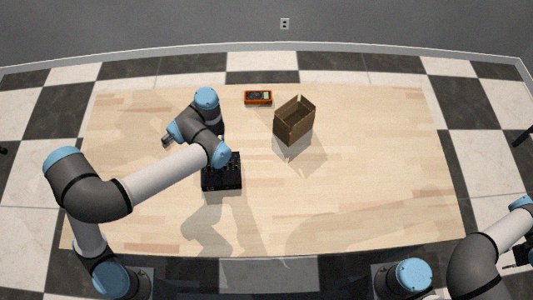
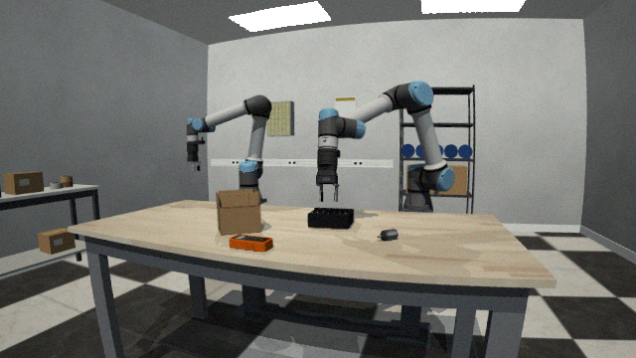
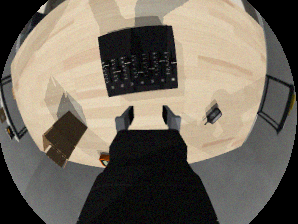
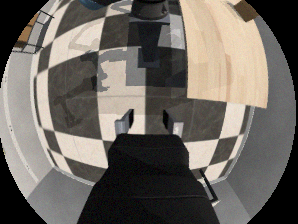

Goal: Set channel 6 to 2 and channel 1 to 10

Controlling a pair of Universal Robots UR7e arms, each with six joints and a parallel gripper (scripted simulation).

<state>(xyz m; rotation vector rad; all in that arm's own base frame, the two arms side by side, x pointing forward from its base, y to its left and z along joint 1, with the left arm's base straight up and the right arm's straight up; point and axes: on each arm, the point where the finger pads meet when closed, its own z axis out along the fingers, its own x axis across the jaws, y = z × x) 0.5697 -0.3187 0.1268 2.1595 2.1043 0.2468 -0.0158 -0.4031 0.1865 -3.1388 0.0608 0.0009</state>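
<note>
- In the top view the desk [image 1: 221, 178] [image 2: 331, 219] [image 3: 138, 50] lies left of centre on the surface [image 1: 354, 167] [image 2: 308, 259] [image 3: 220, 90], its upper left hidden under the left arm [image 1: 166, 168] [image 2: 375, 109].
- Fader caps show at upper centre in the left wrist view, but the channel numbers and levels are too small to read.
- The left end effector [image 2: 328, 193] [image 3: 148, 111] stands wide open, holding nothing, above the desk in the exterior view; in the top view the arm covers most of it.
- The right end effector [image 2: 196, 167] [image 4: 148, 115] is wide open too and grips nothing, over the floor; the top view's right edge cuts its arm off.
- The meter [image 1: 258, 97] [image 2: 250, 243] [image 3: 104, 160] is mostly hidden at lower left in the left wrist view.
</note>
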